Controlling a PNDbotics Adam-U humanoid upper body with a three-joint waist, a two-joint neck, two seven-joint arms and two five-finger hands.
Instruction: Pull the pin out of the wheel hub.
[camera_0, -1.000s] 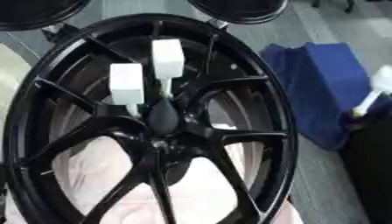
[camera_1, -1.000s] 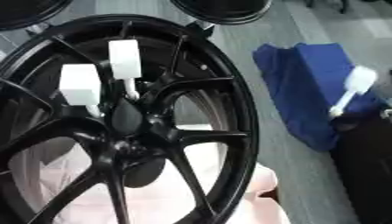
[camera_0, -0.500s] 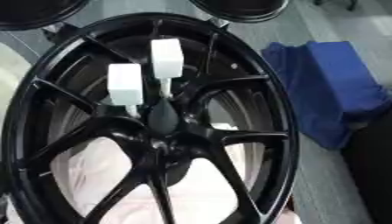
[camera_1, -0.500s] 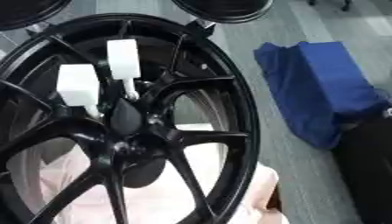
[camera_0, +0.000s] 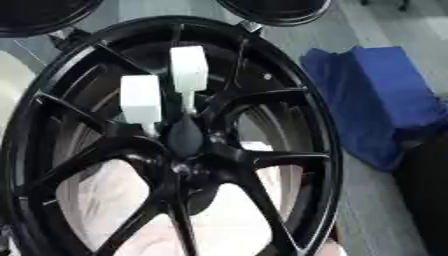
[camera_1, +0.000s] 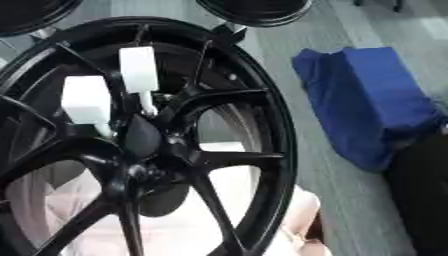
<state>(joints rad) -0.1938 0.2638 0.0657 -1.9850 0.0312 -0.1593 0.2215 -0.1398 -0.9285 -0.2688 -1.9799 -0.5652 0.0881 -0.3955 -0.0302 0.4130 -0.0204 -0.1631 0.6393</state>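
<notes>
A black multi-spoke wheel hub (camera_0: 188, 155) lies flat and fills the left and middle of both views. Two white pins stand in it just above its centre, each with a blocky white head on a thin stem. The taller pin (camera_0: 189, 69) is nearer the top, and the second pin (camera_0: 140, 99) is to its left. Neither hand shows in either view. A dark mass (camera_1: 422, 200) fills the lower right edge; I cannot tell what it is.
A folded blue cloth (camera_0: 385, 100) lies right of the wheel on the grey surface (camera_0: 367, 220). Parts of two other black wheels (camera_0: 271, 7) show at the top edge. Pale sheeting (camera_0: 105, 190) shows through the spokes.
One second ago a white pin-shaped thing hung over the blue cloth at the right edge; it has left the view. The wheel and its two pins have not moved.
</notes>
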